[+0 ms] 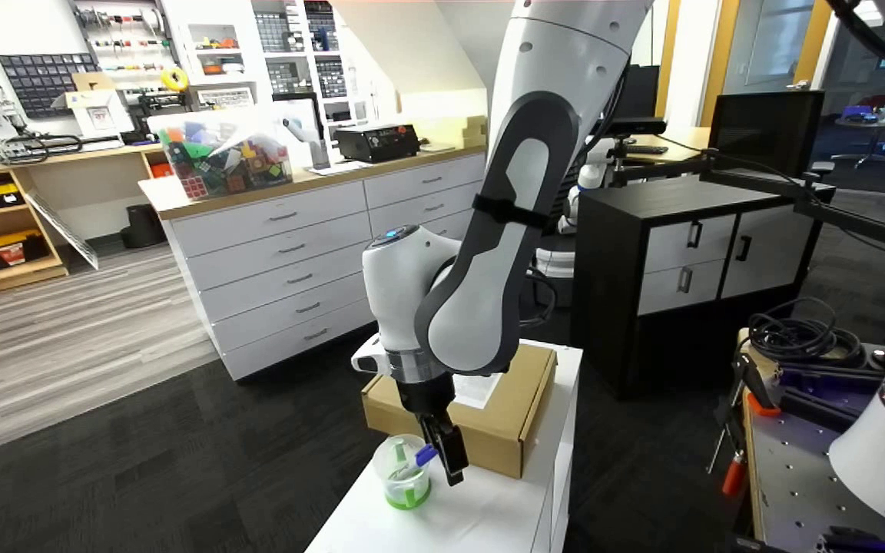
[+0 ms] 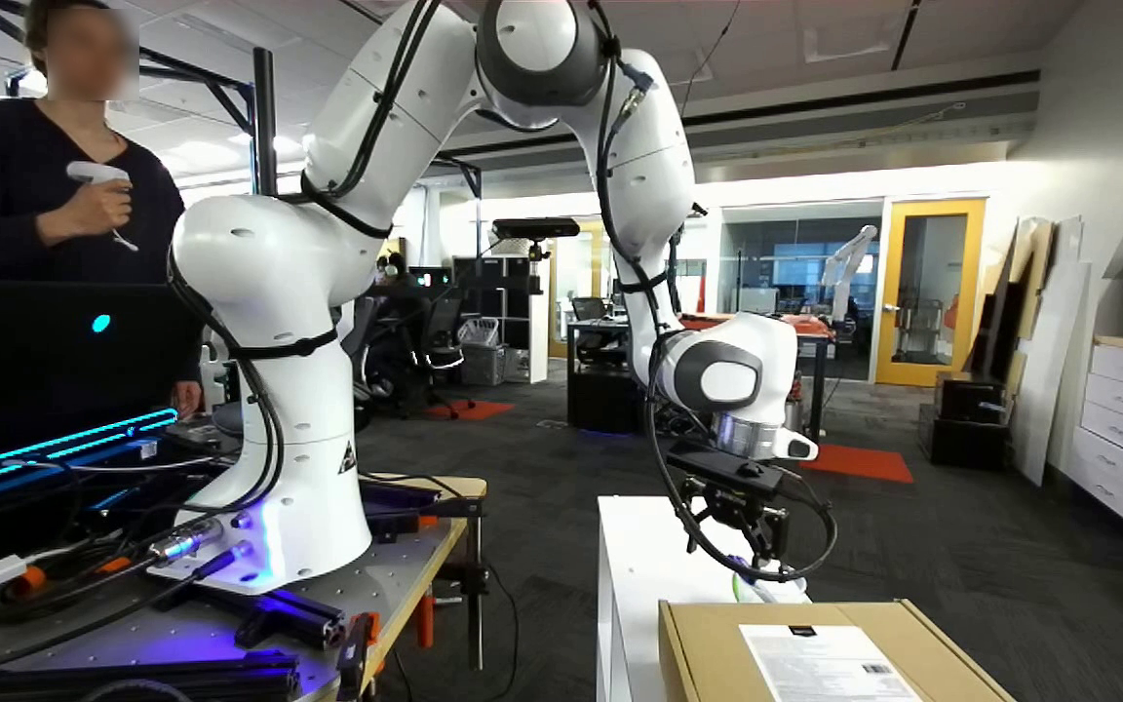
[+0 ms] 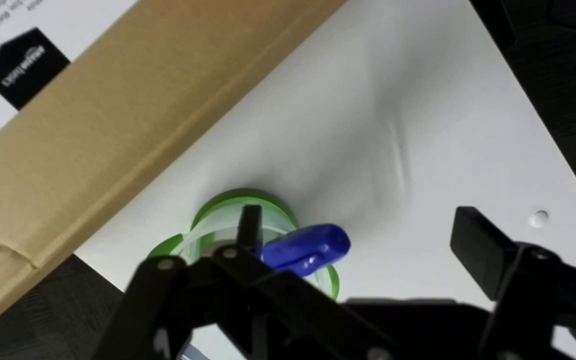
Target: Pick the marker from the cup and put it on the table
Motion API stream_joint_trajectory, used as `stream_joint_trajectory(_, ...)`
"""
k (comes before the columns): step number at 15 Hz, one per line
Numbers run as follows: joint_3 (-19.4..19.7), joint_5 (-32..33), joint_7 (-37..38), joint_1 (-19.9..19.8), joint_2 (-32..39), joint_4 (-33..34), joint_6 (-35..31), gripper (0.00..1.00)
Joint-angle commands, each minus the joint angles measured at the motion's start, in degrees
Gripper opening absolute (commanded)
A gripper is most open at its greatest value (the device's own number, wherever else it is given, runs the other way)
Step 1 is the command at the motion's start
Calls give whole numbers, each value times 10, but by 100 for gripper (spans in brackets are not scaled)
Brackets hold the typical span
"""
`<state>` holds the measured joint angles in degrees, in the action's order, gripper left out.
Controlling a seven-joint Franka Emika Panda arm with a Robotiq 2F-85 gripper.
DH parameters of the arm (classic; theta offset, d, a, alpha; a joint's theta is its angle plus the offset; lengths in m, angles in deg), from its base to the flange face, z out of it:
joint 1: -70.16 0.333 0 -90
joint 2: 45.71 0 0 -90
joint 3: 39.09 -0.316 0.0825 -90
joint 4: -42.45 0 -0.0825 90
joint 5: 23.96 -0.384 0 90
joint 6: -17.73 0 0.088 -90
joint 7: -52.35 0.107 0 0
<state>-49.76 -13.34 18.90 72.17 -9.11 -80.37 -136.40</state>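
Note:
The marker (image 1: 421,458) has a blue cap and a pale body and leans in the cup, cap up over the rim. Its cap (image 3: 313,249) shows in the wrist view. The cup (image 1: 407,495) is clear with a green base and stands upright on the white table (image 1: 473,522). In the wrist view the cup (image 3: 273,218) is partly hidden by a finger. My gripper (image 3: 363,240) is open, with one finger over the cup beside the cap and the other far right. I cannot tell if it touches. The gripper (image 1: 446,461) is beside the cup in an exterior view.
A flat cardboard box (image 1: 500,430) lies on the table just behind the gripper; it also shows in an exterior view (image 2: 708,653) and the wrist view (image 3: 133,95). A drawer cabinet (image 1: 281,261) and a black cabinet (image 1: 615,292) stand beyond. A person (image 2: 55,224) stands behind the robot base.

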Motion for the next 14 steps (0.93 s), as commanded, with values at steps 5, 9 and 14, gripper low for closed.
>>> stream_joint_trajectory(5,8,31,4,0,19,25,-4,39)
stream_joint_trajectory(9,13,41,6,2,20,30,-4,13)
stream_joint_trajectory(14,17,47,8,3,17,28,-4,0)
